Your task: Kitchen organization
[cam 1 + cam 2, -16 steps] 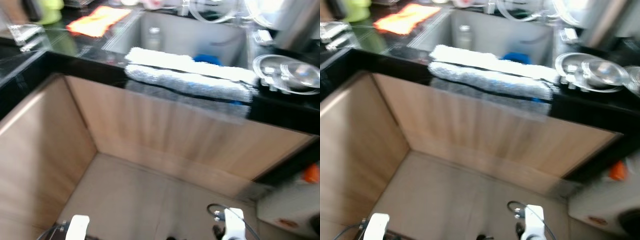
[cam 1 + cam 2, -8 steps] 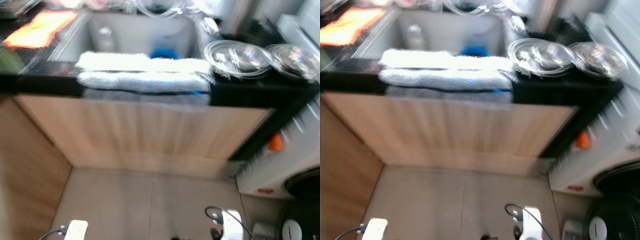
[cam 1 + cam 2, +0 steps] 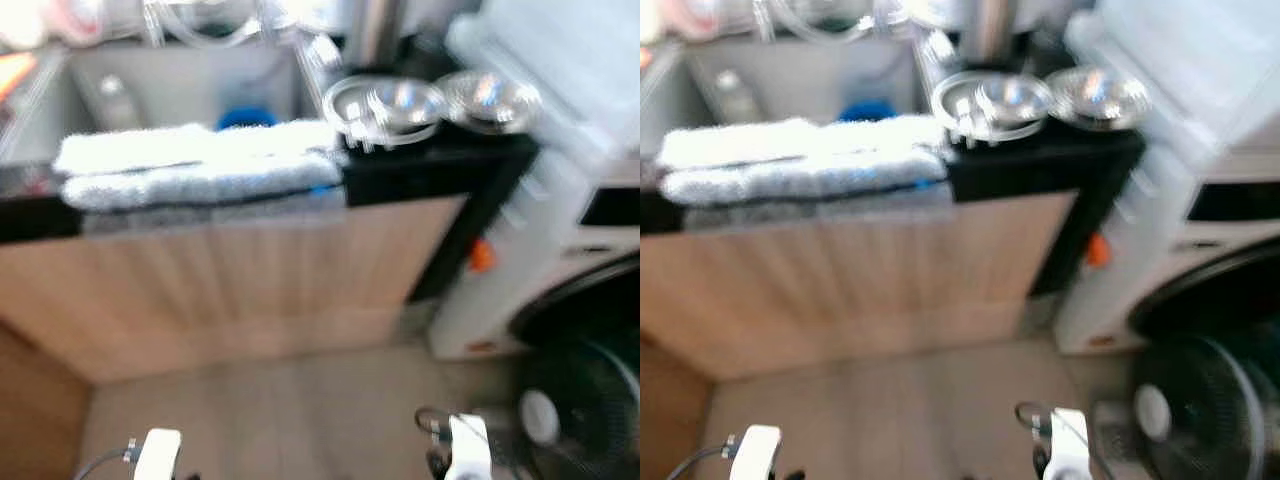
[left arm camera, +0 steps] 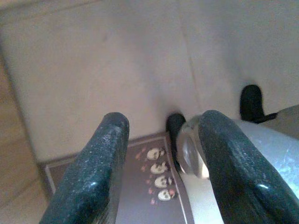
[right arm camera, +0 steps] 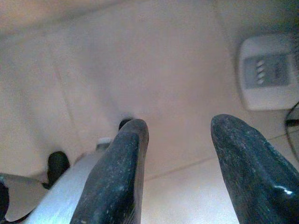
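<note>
The head views are blurred. A black counter (image 3: 430, 165) carries a sink (image 3: 170, 85) with white and grey towels (image 3: 195, 165) draped over its front edge. Inside the sink are a blue item (image 3: 245, 117) and a small bottle (image 3: 112, 100). Two shiny metal bowls (image 3: 385, 105) (image 3: 490, 95) stand on the counter right of the sink. Both arms hang low over the floor. My left gripper (image 4: 163, 172) is open and holds nothing. My right gripper (image 5: 180, 168) is likewise open and holds nothing.
A white washing machine (image 3: 590, 250) stands right of the counter, with a black fan (image 3: 575, 410) on the floor before it. A small orange item (image 3: 481, 255) sits by the cabinet end. A white flat device (image 5: 266, 72) and a patterned mat (image 4: 149, 186) lie on the tiled floor.
The camera has swung to the right: the corner cabinet and orange cloth have slid out at the left, and the washing machine and fan have come in. Both arms hang as before.
</note>
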